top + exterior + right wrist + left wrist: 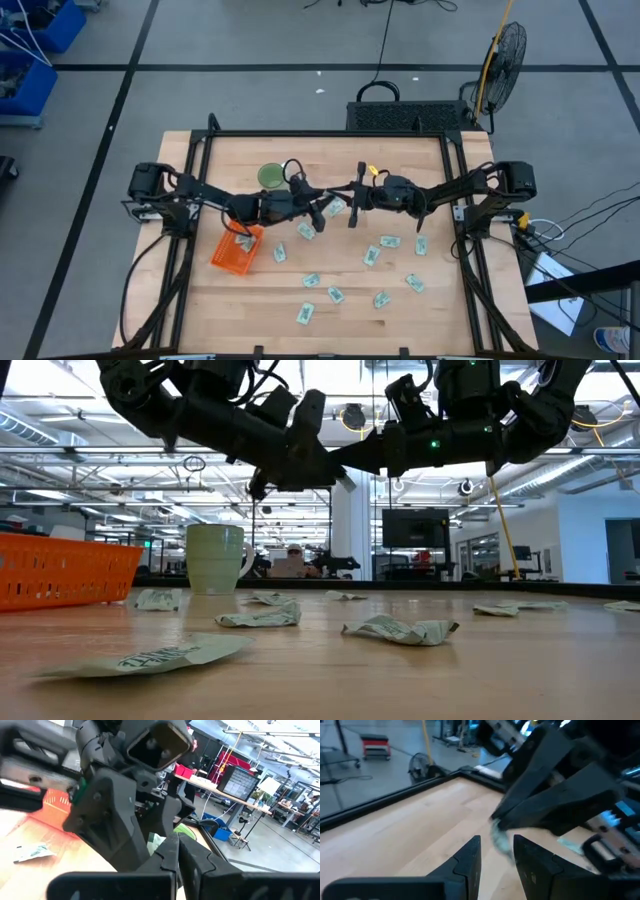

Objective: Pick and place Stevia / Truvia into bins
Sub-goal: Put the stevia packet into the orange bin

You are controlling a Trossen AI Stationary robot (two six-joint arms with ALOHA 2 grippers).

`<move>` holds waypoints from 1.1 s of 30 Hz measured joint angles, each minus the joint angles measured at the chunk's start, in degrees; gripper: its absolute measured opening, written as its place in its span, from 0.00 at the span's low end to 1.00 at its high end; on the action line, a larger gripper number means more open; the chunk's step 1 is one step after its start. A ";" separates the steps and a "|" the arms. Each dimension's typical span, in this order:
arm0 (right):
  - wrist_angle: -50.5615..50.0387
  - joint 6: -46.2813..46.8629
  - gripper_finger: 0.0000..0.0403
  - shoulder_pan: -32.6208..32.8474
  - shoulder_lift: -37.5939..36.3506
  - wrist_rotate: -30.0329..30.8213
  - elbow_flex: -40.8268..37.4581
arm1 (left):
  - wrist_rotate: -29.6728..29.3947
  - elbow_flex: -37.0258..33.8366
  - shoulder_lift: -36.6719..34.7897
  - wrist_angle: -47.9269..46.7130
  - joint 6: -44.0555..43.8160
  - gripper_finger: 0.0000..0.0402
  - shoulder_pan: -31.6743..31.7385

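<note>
Several white-and-green Stevia packets [370,255] lie flat and scattered on the wooden table, mostly around its middle. The orange bin [237,250] stands on the table at the left, below my left arm. Both grippers meet high above the table's middle. My right gripper [176,840] is shut on one packet [157,843]. My left gripper [497,842] is open and faces it from the left. Its fingers stand on either side of that packet [500,839]; I cannot tell whether they touch it. My right gripper pinches one packet between its two fingers by one end [161,845], coming roughly level from the table's right. The packet sticks out past the fingertips toward my left gripper and is lifted clear of the table.
A round green cup [270,177] stands on the table just beyond the left gripper, toward the far edge. Crumpled packets [400,630] lie close to the near edge. A black frame [330,135] borders the table. A fan [505,55] stands on the floor beyond it.
</note>
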 joint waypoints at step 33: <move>-8.82 4.55 0.29 0.11 -0.02 0.15 -0.02 | 4.21 0.09 -30.83 -65.05 -22.57 0.02 -12.60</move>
